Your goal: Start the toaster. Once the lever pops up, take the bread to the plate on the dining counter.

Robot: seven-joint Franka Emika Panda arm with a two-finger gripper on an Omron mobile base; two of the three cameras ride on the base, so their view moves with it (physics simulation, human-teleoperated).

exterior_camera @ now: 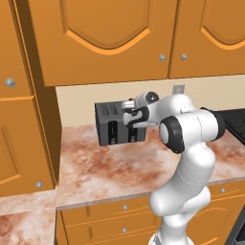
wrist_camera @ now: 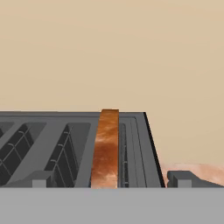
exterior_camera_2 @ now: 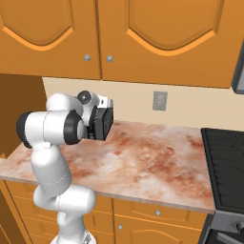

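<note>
The dark grey toaster [exterior_camera: 111,125] stands at the back of the kitchen counter against the wall; its end [exterior_camera_2: 104,125] shows behind my arm. A brown slice of bread [wrist_camera: 105,148] stands upright in the right-hand slot of the toaster top [wrist_camera: 52,144], its top edge rising above the slot. My gripper [wrist_camera: 111,179] hovers open just over the toaster's right half [exterior_camera: 131,118], one fingertip on each side of the slice and well clear of it. Nothing is held. The plate and the dining counter are out of view.
The marbled reddish counter [exterior_camera: 95,162] stretches in front of the toaster. Orange wall cabinets [exterior_camera: 105,38] hang close above. A black stove top [exterior_camera_2: 224,162] lies at the right end, and a wall outlet [exterior_camera_2: 159,100] sits on the backsplash.
</note>
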